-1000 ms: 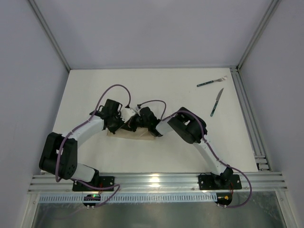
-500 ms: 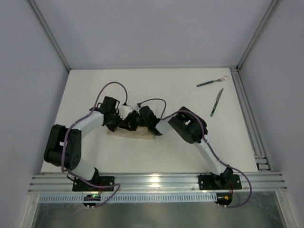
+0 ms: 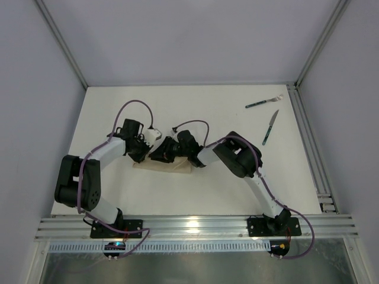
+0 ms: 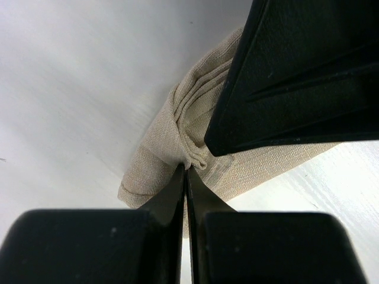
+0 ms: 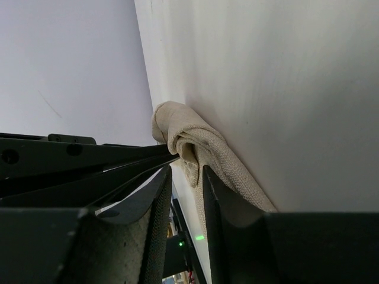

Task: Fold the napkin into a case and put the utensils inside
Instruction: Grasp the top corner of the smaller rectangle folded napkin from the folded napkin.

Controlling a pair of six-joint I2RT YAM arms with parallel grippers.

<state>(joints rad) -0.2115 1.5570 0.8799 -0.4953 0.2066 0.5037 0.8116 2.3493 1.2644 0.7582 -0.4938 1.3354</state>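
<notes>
Left of middle on the desk (image 3: 225, 112), the napkin (image 3: 177, 168) lies bunched into a narrow oblong, and both of my hands meet over it. My left hand (image 4: 185, 168) has its fingers pressed together, clamped on a small pucker of cloth at the napkin's edge, and the layers gather into folds right at my fingertips. My right hand (image 5: 186, 171) comes in from the other side with its fingers a little apart. A rolled lip of the napkin sits just past their tips, and I cannot tell whether it touches them. From my left wrist, one dark finger of the right hand fills the upper right, low over the cloth.

Well apart from all this, at the far right of the desk, the fork (image 3: 263, 102) lies nearest the back edge. The knife (image 3: 270, 128) lies just nearer me, not touching it.
</notes>
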